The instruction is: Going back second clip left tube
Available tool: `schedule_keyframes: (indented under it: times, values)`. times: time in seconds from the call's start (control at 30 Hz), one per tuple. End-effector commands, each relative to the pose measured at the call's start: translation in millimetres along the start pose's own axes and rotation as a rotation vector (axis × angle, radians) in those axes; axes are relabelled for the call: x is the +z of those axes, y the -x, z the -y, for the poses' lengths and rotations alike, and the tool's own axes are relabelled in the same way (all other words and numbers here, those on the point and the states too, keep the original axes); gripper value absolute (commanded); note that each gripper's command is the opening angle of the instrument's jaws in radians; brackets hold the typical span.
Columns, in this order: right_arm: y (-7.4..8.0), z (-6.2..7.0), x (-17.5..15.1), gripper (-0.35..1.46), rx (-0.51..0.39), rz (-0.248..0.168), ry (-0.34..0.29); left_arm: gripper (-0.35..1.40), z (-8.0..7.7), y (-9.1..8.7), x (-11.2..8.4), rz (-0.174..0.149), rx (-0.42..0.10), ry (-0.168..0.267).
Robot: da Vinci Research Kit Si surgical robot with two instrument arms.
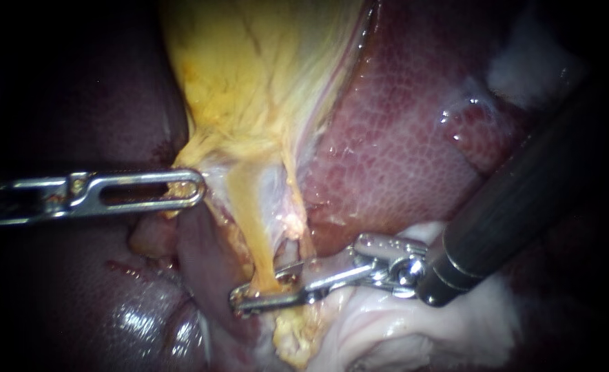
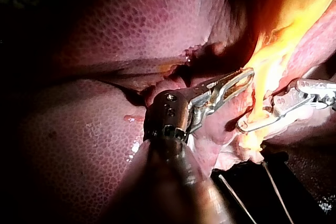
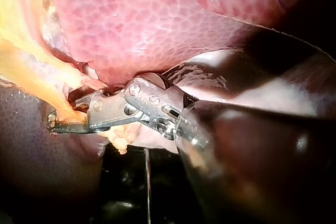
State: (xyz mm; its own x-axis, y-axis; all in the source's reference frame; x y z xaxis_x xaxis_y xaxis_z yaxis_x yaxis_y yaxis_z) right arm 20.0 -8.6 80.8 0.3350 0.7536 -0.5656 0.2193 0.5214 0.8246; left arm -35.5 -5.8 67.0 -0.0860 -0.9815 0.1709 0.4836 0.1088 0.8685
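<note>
Yellow, the left tube [image 1: 249, 227] runs down between the spread end effector of the right instrument [image 1: 257, 288], near centre, while the left instrument [image 1: 195, 187], its end effector pinching the gallbladder [image 1: 249, 83] edge, lies farther left.

With the tube [image 1: 260, 241] between its parted jaws, the right instrument [image 1: 260, 288] has free room only back along its own shaft, for the liver [image 1: 401, 138] crowds close above, pale tissue [image 1: 387, 331] lies under it, and the left instrument [image 1: 193, 189] bars the space leftward.
</note>
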Motion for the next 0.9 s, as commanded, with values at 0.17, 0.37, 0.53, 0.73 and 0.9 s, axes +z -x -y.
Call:
schedule_keyframes:
  times: [0.17, 0.37, 0.53, 0.73, 0.9]
  values:
    - [0.0, 0.0, 0.0, -0.35, 0.000, -0.001, 0.000, -0.35, 0.0, 0.0, 0.0, 0.000, 0.000, 0.000]
    - [-0.5, -0.3, 0.2, 0.49, -0.030, -0.067, 0.015, -0.35, 0.0, 0.0, 0.0, 0.000, 0.000, 0.000]
    - [-1.3, -0.8, 0.0, 0.60, -0.043, -0.097, 0.067, -0.35, 0.0, 0.0, 0.0, 0.000, 0.000, 0.000]
    - [-1.9, -1.0, -2.2, 0.60, -0.043, -0.103, 0.078, -0.35, 0.0, 0.0, 0.0, 0.000, 0.001, 0.000]
    - [-2.1, -0.7, -4.3, 0.60, -0.047, -0.105, 0.081, -0.35, 0.0, -0.1, 0.0, 0.000, 0.001, 0.000]
